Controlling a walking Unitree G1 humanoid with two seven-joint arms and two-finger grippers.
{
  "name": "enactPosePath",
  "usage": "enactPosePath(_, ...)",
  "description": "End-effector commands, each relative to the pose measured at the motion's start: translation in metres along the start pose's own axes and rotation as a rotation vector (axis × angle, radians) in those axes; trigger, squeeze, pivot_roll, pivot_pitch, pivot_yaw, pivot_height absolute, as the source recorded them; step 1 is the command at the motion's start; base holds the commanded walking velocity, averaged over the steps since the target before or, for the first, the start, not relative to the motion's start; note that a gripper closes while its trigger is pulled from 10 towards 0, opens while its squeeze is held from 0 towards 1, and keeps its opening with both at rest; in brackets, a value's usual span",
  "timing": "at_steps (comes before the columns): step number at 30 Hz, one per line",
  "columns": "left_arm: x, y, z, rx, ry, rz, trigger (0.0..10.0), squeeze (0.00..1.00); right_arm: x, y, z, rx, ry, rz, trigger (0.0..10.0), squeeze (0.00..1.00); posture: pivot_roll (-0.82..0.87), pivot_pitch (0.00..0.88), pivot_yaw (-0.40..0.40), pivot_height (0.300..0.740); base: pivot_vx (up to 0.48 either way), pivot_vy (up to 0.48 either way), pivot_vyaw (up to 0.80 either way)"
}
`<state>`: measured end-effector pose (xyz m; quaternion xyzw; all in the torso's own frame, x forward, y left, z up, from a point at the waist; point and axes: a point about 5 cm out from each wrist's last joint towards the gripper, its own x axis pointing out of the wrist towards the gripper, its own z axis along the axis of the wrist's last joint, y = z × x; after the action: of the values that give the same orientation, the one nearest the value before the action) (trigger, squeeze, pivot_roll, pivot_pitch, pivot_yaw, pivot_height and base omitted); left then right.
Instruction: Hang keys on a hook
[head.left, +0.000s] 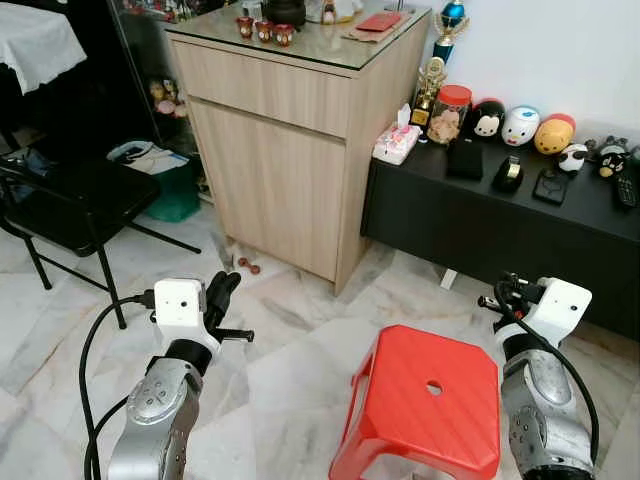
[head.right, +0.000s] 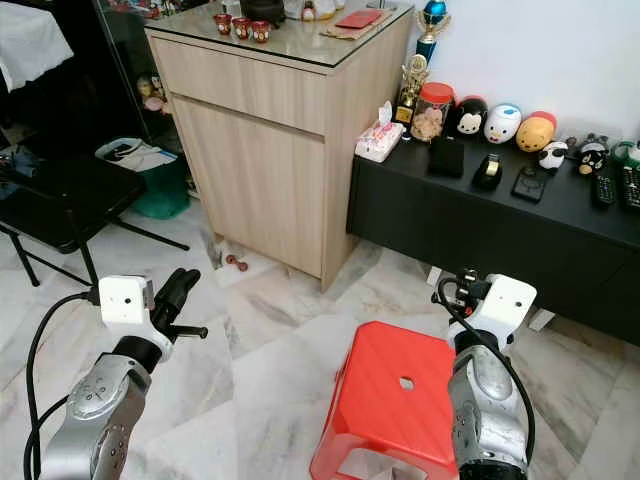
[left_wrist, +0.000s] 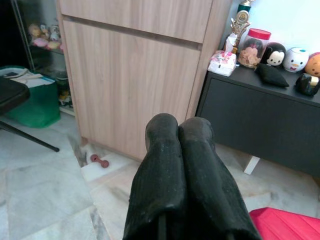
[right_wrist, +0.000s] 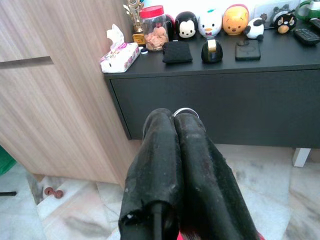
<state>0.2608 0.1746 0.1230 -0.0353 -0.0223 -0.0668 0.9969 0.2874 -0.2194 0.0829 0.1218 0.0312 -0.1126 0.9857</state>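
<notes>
Left eye view showed two silver arms raised over a marble floor (head.left: 290, 330), each ending in one black pincer.

The left pincer (head.left: 228, 285) was pressed fully closed, its two fingers touching along their length and holding nothing. Well ahead of it stood one tall wooden cabinet (head.left: 290, 150). One small reddish dumbbell-shaped item (head.left: 248, 265) lay on the floor at the cabinet's foot. One black folding chair (head.left: 70, 205) stood off to that pincer's outer side.

The right pincer (right_wrist: 174, 120) was also squeezed closed. One thin silver key ring (right_wrist: 186, 110) peeked out at its fingertips, gripped between them; what hung from the ring could not be made out.

Ahead of the right pincer ran one low black table (head.left: 480, 225), beside the cabinet. It carried one tissue pack (head.left: 397, 142), one gold trophy (head.left: 432, 88) and one red-lidded jar (head.left: 449, 113). Three round toy heads followed: black (head.left: 488, 118), white (head.left: 520, 125) and orange (head.left: 554, 133).

One red plastic stool (head.left: 425, 400) stood below and between the two pincers, closer to the right one.
</notes>
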Motion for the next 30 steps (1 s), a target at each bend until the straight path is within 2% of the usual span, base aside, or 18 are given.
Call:
enactPosePath(1,0.000,-0.001,0.004,-0.009,-0.023,-0.006,10.0,0.00,0.000,0.000,-0.003,-0.004,0.018,-0.002,10.0,0.00,0.03,0.052,-0.041,0.740,-0.255,0.000,0.00)
enactPosePath(8,0.000,0.001,0.003,-0.009,-0.019,-0.001,10.0,0.00,0.001,0.000,-0.003,-0.006,0.021,0.000,10.0,0.00,0.02,0.049,-0.038,0.740,-0.271,0.000,0.00)
enactPosePath(18,0.011,0.000,0.004,-0.017,-0.034,-0.011,10.0,0.00,0.007,0.001,0.000,0.002,0.005,-0.013,10.0,0.00,-0.01,0.000,-0.032,0.740,-0.322,0.000,0.00)
enactPosePath(30,0.021,-0.006,0.005,-0.024,-0.050,-0.041,10.0,0.00,0.012,0.001,0.002,0.012,-0.007,-0.028,10.0,0.00,-0.02,0.000,-0.020,0.740,-0.360,0.000,0.00)
